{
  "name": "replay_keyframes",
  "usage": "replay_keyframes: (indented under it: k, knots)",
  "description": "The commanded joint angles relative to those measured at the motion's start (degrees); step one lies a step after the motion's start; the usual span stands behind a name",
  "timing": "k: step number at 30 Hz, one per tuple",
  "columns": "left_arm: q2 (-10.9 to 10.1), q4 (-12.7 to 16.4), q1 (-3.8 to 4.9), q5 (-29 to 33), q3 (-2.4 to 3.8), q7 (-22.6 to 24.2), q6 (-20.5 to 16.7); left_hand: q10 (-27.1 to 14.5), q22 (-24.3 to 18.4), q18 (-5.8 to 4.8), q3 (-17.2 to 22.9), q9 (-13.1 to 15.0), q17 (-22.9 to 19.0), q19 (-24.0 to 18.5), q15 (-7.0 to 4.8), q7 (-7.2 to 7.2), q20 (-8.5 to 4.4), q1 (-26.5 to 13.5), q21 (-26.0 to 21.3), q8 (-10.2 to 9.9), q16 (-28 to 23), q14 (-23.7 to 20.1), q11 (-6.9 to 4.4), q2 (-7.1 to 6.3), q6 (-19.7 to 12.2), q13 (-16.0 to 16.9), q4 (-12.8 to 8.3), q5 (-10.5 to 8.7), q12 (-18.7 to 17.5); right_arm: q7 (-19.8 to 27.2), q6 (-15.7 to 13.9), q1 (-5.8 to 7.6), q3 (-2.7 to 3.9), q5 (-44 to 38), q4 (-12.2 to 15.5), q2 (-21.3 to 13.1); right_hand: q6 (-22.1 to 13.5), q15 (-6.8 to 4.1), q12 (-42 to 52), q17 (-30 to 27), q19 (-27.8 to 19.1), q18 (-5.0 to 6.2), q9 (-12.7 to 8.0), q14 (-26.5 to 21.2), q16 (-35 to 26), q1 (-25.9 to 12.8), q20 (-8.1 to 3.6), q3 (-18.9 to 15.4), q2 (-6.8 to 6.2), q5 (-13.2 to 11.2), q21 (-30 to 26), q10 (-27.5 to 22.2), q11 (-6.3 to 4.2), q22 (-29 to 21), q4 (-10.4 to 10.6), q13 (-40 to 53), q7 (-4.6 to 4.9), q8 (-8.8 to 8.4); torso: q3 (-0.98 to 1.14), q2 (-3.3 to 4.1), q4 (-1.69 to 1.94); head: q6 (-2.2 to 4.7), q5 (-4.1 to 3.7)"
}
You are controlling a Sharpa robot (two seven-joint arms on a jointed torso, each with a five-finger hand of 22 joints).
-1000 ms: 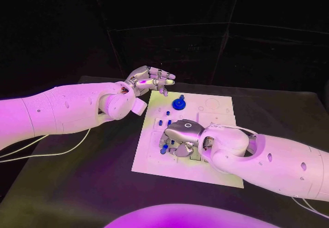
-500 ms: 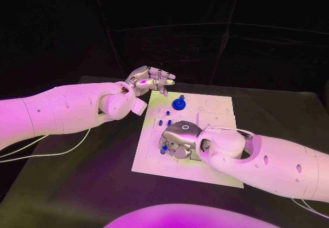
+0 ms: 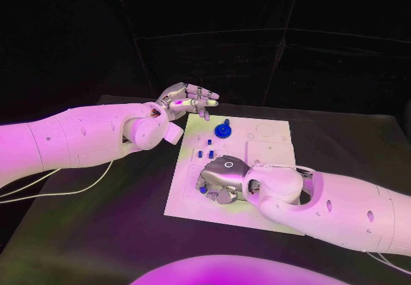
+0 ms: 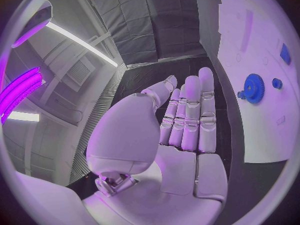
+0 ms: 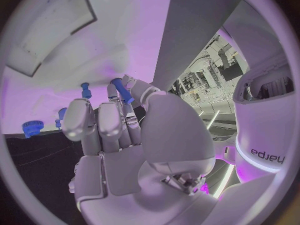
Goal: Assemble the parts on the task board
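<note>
Small blue plastic peg is pinched in right hand over white task board; vertical alignment advised before insertion. Left hand is held open, empty.

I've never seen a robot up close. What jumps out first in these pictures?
The white task board in the middle of the black table catches the eye first. The right hand is down over its near half, a blue peg at its fingertips. The left hand is at the board's far left corner, holding nothing, near a blue gear.
</note>
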Motion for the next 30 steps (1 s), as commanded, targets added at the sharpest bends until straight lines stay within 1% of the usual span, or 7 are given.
replay_keyframes:
  k: [1,4,9,18,23,27,30]
  knots:
    - [0.1,0.0,0.10,0.1,0.05,0.1,0.8,-0.3,-0.1,0.78,-0.3,-0.1,-0.1,-0.3,0.05,0.13,-0.09,0.0,-0.1,-0.2,-0.3,-0.2,-0.03,0.40,-0.2,-0.1,0.0,-0.11,0.2,0.9,-1.4,-0.02,-0.09,-0.7,0.1,0.1,-1.0,0.30,-0.4,-0.3,-0.5,0.64,0.0,-0.1,-0.3,-0.6,0.19,-0.4,-0.06,0.3,-0.4,-0.7,0.15,-0.5,0.1,0.0,-0.04,-0.19,0.03,0.05,0.00,-0.01,0.03]
    - [0.1,0.0,0.10,0.1,0.05,0.1,0.9,-0.3,-0.1,0.78,-0.3,-0.1,-0.1,-0.3,0.05,0.13,-0.09,0.0,-0.1,-0.2,-0.3,-0.2,-0.03,0.40,-0.2,-0.1,0.0,-0.11,0.2,0.9,-2.9,-0.02,-0.10,-0.6,0.0,0.1,-3.3,0.57,-0.7,-2.4,-2.0,1.10,0.0,-0.7,-1.5,-0.7,0.37,-0.9,-0.38,0.2,-1.6,-3.1,0.45,-2.7,0.3,0.0,0.11,-0.10,0.01,0.03,-0.02,0.04,0.01]
    - [0.0,0.0,0.10,0.1,0.05,0.0,1.1,-0.3,-0.1,0.78,-0.3,-0.1,-0.1,-0.3,0.06,0.14,-0.08,-0.1,-0.2,-0.2,-0.4,-0.2,-0.02,0.41,-0.2,-0.1,0.0,-0.11,0.2,0.8,-5.9,-0.02,-0.11,-0.5,-0.1,-0.1,-5.3,0.75,-0.4,-4.7,-3.6,1.60,0.1,-1.3,-3.0,-0.8,0.58,-2.3,-0.54,0.0,-3.2,-5.8,0.72,-5.3,0.5,0.0,0.17,0.00,0.03,0.04,0.00,0.07,-0.04]
    - [0.0,0.0,0.10,0.1,0.04,-0.1,1.2,-0.3,-0.1,0.77,-0.4,-0.1,-0.2,-0.3,0.08,0.15,-0.07,-0.1,-0.2,-0.2,-0.4,-0.2,0.00,0.41,-0.2,-0.1,0.0,-0.11,0.2,1.6,-10.5,-0.02,-0.10,0.3,1.3,-2.0,-5.6,0.81,-0.2,-5.7,-4.4,1.84,0.2,-1.5,-3.6,-0.8,0.65,-3.2,-0.54,0.1,-4.0,-6.7,0.83,-6.6,0.6,0.0,0.28,0.09,0.06,0.04,0.00,0.16,-0.25]
    - [-0.2,0.0,0.10,0.1,0.04,-0.2,1.2,-0.3,-0.1,0.77,-0.4,-0.1,-0.2,-0.3,0.08,0.15,-0.07,-0.1,-0.2,-0.2,-0.4,-0.2,0.00,0.41,-0.2,-0.1,0.0,-0.11,0.2,1.5,-10.8,0.24,-0.02,1.7,4.1,-6.1,-5.4,0.79,0.5,-6.9,-5.1,2.07,0.3,-1.8,-4.4,-0.8,0.67,-4.2,-0.80,0.2,-4.7,-6.8,0.78,-7.8,0.7,0.1,0.26,0.27,-0.02,-0.09,-0.06,0.23,-0.46]
    - [-0.3,0.0,0.10,0.1,0.04,-0.2,1.2,-0.3,-0.1,0.77,-0.4,-0.1,-0.2,-0.3,0.08,0.15,-0.07,-0.1,-0.2,-0.2,-0.4,-0.2,0.00,0.41,-0.2,-0.1,0.0,-0.11,0.2,1.1,-9.1,2.15,0.05,8.2,7.4,-11.8,-4.8,0.61,2.0,-7.0,-5.0,2.09,0.4,-1.6,-4.6,-0.7,0.54,-5.2,-0.51,0.4,-5.0,-5.5,0.55,-8.1,1.0,0.3,0.26,0.48,0.01,-0.07,-0.04,0.45,-0.88]
    - [-0.3,0.0,0.10,0.1,0.04,-0.2,1.2,-0.3,-0.1,0.77,-0.4,-0.1,-0.2,-0.3,0.08,0.15,-0.07,-0.1,-0.2,-0.2,-0.4,-0.2,0.00,0.41,-0.2,-0.1,0.0,-0.11,0.2,0.7,-8.7,3.60,0.17,15.1,9.6,-15.9,-2.6,0.39,4.3,-5.7,-4.2,1.92,0.8,-1.1,-3.8,-0.7,0.37,-5.4,0.03,0.7,-4.6,-2.2,0.25,-7.3,1.3,0.9,0.43,1.51,-0.01,-0.12,-0.14,0.72,-1.42]
